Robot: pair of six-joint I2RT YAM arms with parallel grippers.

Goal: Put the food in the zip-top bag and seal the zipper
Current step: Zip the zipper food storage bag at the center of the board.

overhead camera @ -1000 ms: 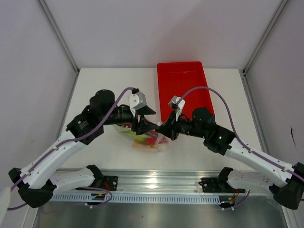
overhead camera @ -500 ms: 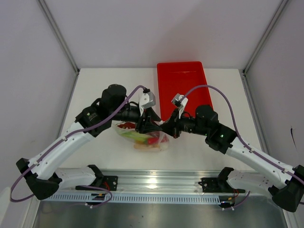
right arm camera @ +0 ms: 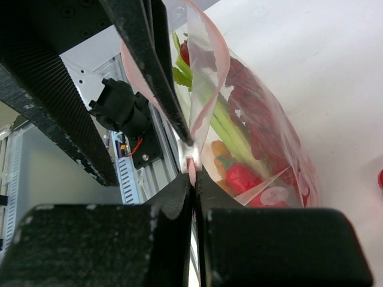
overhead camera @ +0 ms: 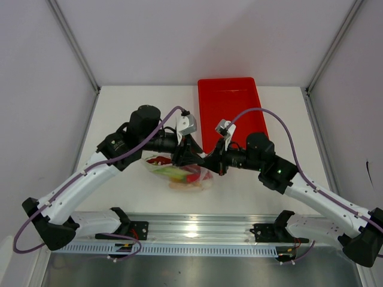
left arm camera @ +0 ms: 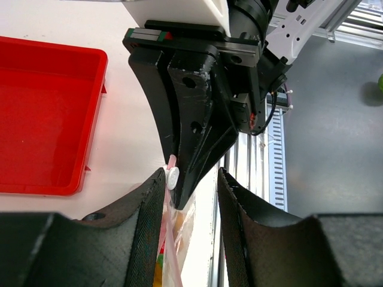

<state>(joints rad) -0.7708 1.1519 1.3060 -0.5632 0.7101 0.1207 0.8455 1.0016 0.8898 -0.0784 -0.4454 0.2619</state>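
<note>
Currently, right gripper (right arm camera: 192, 174) clamps the zipper (left arm camera: 172, 161) end; left gripper (left arm camera: 190, 174), jaws parted, straddles the strip beside it, bag (overhead camera: 173, 174) extending leftward.

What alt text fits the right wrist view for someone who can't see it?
Right gripper pinched shut on the pink zipper of the clear zip-top bag, which holds a green stalk, red lobster and orange pieces. Left gripper's fingers cross the upper left.
</note>
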